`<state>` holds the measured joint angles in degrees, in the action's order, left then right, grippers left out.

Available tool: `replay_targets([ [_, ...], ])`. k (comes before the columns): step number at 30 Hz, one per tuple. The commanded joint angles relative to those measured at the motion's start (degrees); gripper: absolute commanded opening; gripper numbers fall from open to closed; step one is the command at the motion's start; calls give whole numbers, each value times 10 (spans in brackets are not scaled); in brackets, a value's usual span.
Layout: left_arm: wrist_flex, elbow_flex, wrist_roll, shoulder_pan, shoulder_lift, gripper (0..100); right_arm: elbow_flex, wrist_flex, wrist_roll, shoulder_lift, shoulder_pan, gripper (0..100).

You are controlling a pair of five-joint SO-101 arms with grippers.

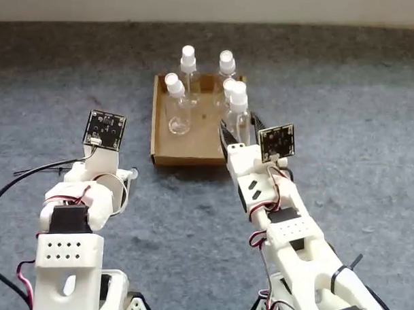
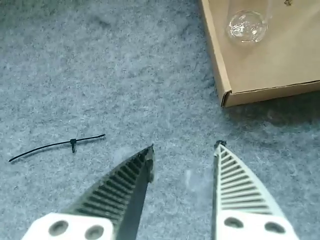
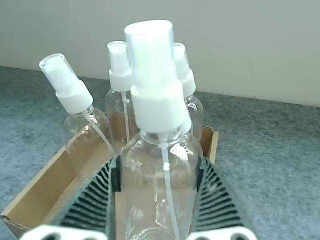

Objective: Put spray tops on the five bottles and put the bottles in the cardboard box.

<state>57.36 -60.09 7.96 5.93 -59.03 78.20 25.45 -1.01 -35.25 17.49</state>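
Right jaws pinch a clear bottle [image 3: 157, 185] by its body, one ribbed side pressed to each flank. It stands upright between them with a white spray top [image 3: 152, 85] seated on its neck. In the high view this bottle [image 1: 240, 123] is at the near right corner of the cardboard box [image 1: 155, 129], just ahead of the right arm [image 1: 277, 214]. Whether its base touches the box floor cannot be told.

Beyond these jaws four more bottles stand upright inside the box, each with a spray top on. The front-left bottle [image 1: 179, 114] is off to their left, apart from the rest. The back-left bottle [image 1: 188, 60] and back-right bottle [image 1: 227, 61] are by the far wall. The middle bottle [image 1: 230, 86] is just behind the pinched one, partly hidden by it.

Left jaws are spread wide with nothing between them, over the grey desk [image 2: 125, 75] at the end of the left arm [image 1: 80, 214]. The box's near corner lies ahead of them, toward the right arm's side and apart from both tips. The round base of the front-left bottle shows inside that wall. A black cable tie [image 2: 60, 145] lies flat on the desk ahead of them on the other side, near the tip of one side but not touching it.
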Motion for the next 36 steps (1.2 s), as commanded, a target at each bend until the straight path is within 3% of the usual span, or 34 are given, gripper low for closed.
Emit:
replay_targets([
  [1, -10, 2, -6, 3, -6, 184, -34, 5, -2, 0, 7, 5],
  [36, -8, 2, -6, 3, -6, 184, -37, 35, -2, 1, 7, 5],
])
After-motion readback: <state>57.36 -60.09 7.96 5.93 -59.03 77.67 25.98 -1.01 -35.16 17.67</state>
